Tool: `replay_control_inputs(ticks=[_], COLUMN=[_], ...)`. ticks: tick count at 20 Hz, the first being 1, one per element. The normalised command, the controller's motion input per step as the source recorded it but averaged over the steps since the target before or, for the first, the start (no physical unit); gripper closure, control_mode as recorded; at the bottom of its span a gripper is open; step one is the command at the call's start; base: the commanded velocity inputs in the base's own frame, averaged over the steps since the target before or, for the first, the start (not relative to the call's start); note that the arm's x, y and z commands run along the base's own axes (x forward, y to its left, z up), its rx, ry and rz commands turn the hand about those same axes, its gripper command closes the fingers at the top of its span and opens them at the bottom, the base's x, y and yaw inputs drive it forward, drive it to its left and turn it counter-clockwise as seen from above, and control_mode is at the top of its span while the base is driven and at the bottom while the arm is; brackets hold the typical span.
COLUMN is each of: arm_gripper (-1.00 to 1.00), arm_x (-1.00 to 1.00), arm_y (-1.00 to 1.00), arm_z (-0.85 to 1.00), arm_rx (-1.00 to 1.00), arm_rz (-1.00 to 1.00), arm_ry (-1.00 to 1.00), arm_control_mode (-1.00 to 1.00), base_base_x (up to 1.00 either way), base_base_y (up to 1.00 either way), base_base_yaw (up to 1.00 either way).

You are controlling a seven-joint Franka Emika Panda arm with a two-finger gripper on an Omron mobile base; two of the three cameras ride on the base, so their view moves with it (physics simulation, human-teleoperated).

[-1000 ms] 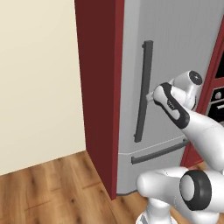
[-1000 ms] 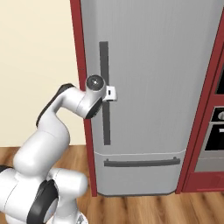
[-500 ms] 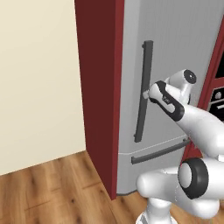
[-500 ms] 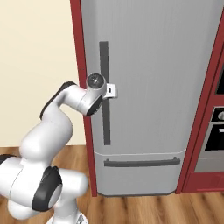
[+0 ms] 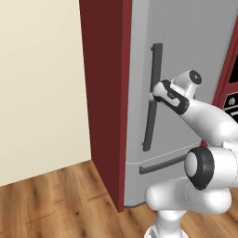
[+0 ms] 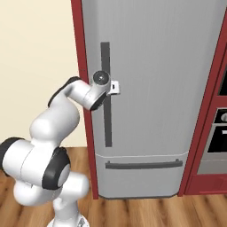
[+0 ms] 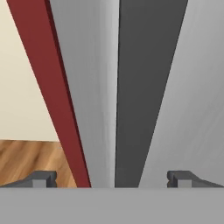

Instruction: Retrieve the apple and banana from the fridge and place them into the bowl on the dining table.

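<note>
Against the fridge (image 6: 155,88), at about mid-height of its upright handle (image 6: 105,93), hung the gripper (image 7: 114,178); seen also from the left base camera as the gripper (image 5: 153,93) pressed up to the same handle (image 5: 152,95), and from the right as the gripper (image 6: 116,87) crossing the dark bar; whether touching or just short of it, could not be told. From the hand camera, fingertips (image 7: 41,178) spread wide apart, one on each side of the handle (image 7: 146,87), with the bar running up between them and nothing clamped; jaws plainly parted. Fridge door shut, grey and flat, framed on its left by a dark red panel (image 5: 104,93); same panel (image 7: 48,87) visible as a slanted red strip in the hand camera, with the grey door (image 7: 87,87) beside it. Lower on the fridge, a horizontal drawer handle (image 6: 144,165), well below the gripper. Right of the fridge, an oven (image 6: 217,133) set into red cabinetry. Beneath all, a wooden floor (image 5: 46,204); to the left, a cream wall (image 5: 37,83). Apple and banana nowhere to be made out with the door closed.
</note>
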Motion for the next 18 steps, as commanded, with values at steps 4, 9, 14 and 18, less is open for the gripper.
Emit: replay_control_inputs(ticks=[4, 9, 14, 18], arm_gripper=[-1.00, -1.00, -1.00, -1.00], arm_x=[0.49, 0.49, 0.50, 0.51], arm_y=[0.00, -0.01, -0.05, -0.03], arm_z=[0.00, 0.00, 0.00, 0.00], arm_rx=[0.00, 0.00, 0.00, 0.00], arm_rz=[0.06, 0.07, 0.08, 0.08], arm_ry=[-0.02, -0.01, 0.00, 0.00], arm_control_mode=[-1.00, -1.00, -1.00, -1.00], base_base_x=[0.00, 0.00, 0.00, 0.00], base_base_y=[0.00, 0.00, 0.00, 0.00], base_base_yaw=[0.00, 0.00, 0.00, 0.00])
